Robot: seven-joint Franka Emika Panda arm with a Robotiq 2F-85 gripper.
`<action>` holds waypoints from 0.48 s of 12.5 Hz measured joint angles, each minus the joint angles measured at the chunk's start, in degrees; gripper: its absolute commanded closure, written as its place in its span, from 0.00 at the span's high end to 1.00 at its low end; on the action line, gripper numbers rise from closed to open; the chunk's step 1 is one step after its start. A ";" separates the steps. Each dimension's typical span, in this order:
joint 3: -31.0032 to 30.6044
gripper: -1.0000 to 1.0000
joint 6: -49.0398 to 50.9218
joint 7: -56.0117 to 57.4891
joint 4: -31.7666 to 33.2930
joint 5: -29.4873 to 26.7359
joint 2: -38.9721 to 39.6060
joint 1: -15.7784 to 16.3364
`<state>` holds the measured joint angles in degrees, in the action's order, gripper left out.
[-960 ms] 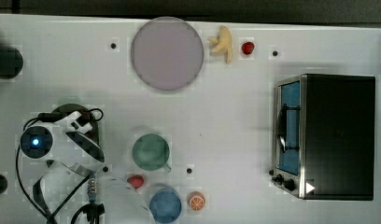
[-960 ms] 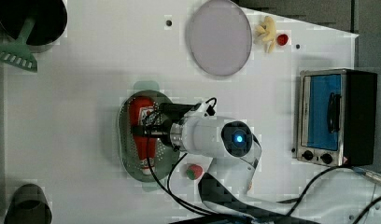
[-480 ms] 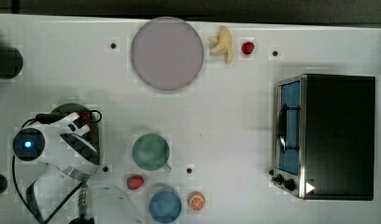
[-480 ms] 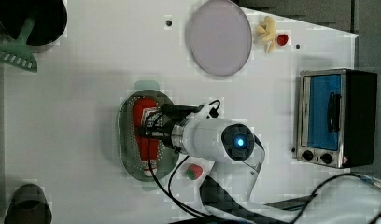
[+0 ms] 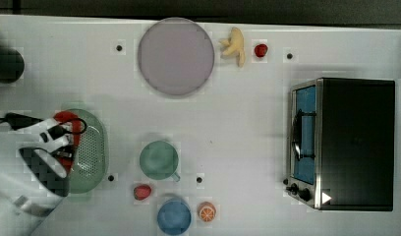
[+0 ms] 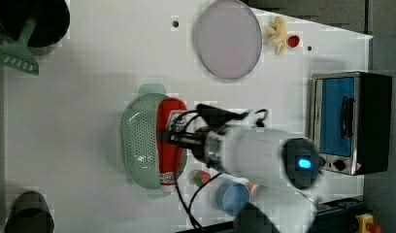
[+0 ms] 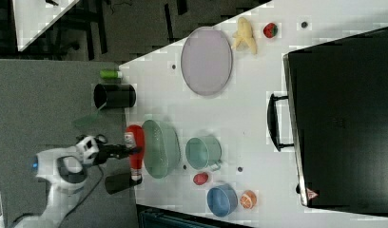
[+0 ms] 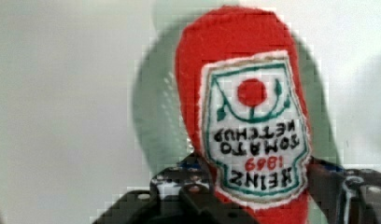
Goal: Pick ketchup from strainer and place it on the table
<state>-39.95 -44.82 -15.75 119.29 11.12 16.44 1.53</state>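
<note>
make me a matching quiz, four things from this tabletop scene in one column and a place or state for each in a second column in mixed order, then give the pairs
Things:
1. red ketchup squeeze bottle with white label
2. round lilac plate
3. round blue bowl
4. pale green round mug

Places or states:
A. beside the orange slice
B. between the fingers of the hand, over the pale green oval strainer
C. next to the yellow banana
D. between the strainer and the black toaster oven in the top view

Pairs: 1-B, 2-C, 3-A, 4-D
</note>
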 measured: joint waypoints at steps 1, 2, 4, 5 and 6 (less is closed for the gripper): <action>-0.14 0.60 2.55 0.95 -1.45 -2.03 -2.81 -0.52; 0.11 0.60 5.90 2.62 -3.36 -2.92 -5.02 -0.93; 0.22 0.60 13.90 7.50 -8.67 -3.03 -6.76 -2.66; 1.15 0.60 17.51 10.34 -11.69 -3.02 -6.71 -3.27; 2.85 0.60 19.29 12.87 -13.54 -3.31 -6.85 -3.95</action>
<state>-37.10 -25.53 -2.88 105.75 7.81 9.58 -2.42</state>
